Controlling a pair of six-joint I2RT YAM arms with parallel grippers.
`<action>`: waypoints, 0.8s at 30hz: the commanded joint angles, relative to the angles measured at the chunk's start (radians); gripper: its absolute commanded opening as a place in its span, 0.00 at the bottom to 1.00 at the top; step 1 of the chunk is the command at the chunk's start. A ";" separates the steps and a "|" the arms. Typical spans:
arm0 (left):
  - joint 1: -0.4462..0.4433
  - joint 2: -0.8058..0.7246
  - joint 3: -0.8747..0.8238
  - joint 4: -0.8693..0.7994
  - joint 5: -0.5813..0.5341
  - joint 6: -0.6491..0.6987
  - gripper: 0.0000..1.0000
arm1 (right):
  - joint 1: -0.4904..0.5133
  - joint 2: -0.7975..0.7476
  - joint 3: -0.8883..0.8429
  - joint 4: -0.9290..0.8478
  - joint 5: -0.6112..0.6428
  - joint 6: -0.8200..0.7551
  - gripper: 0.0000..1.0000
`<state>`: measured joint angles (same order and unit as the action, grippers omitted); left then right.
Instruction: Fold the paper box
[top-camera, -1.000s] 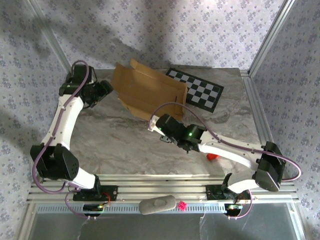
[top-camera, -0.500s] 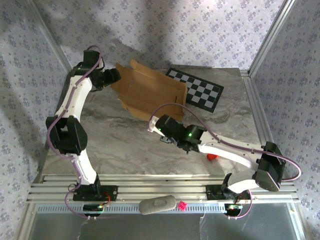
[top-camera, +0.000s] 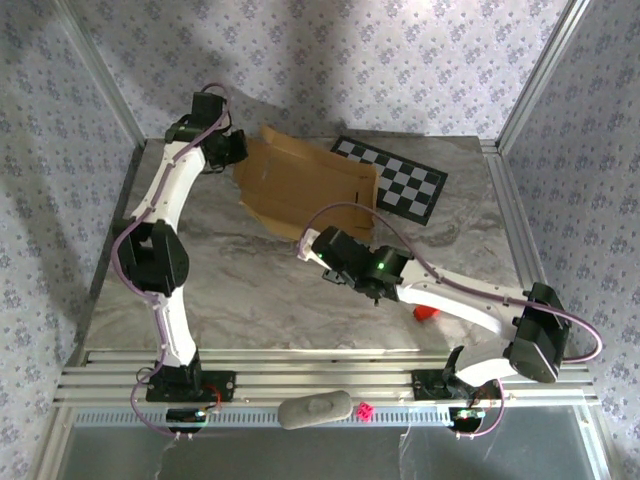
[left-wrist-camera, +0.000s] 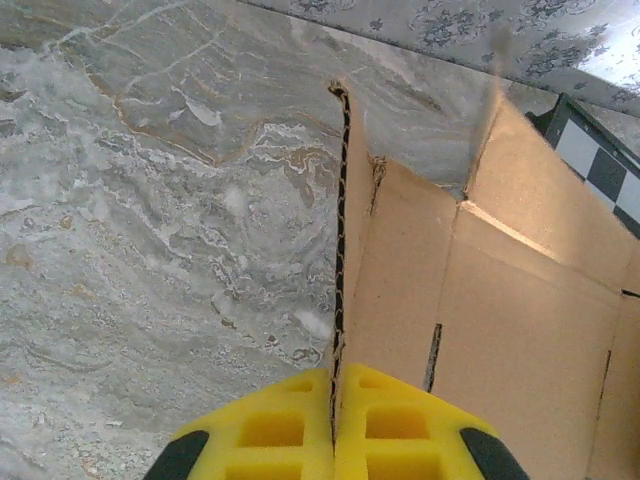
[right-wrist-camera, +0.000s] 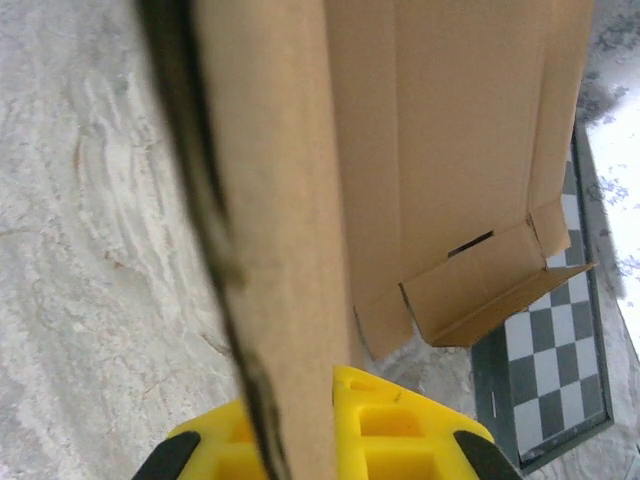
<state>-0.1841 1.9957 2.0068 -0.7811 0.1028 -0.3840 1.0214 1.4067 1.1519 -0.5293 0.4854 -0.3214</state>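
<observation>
Left gripper (left-wrist-camera: 335, 395): clamped flat on a raised end flap of the plain brown die-cut cardboard paper box (top-camera: 300, 190), at its far-left end. Right gripper (right-wrist-camera: 300, 425): pinching the near long edge, panel tilted up. Lying on grey marbled tabletop (top-camera: 250, 290), long axis running from left gripper toward black-and-white checkered board (top-camera: 400, 185), right end reaching it. Likely next: fold inward, toward box centre between both grips.

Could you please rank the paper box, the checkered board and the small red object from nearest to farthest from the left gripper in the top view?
1. paper box, clamped in the left gripper at its left edge.
2. checkered board, far right, past the box.
3. small red object, near right.
</observation>
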 joint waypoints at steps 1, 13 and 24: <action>-0.035 -0.094 0.009 0.112 -0.136 0.056 0.00 | -0.035 0.005 0.136 -0.051 0.011 0.152 0.36; -0.074 -0.319 -0.318 0.778 0.083 0.211 0.00 | -0.349 -0.195 0.226 0.031 -0.234 0.781 0.86; -0.124 -0.510 -0.672 0.948 0.234 0.365 0.00 | -0.679 0.002 0.313 0.164 -0.510 1.680 0.88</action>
<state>-0.2920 1.5719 1.3724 0.0822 0.2485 -0.1055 0.3527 1.3544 1.4075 -0.4458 0.0757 1.0821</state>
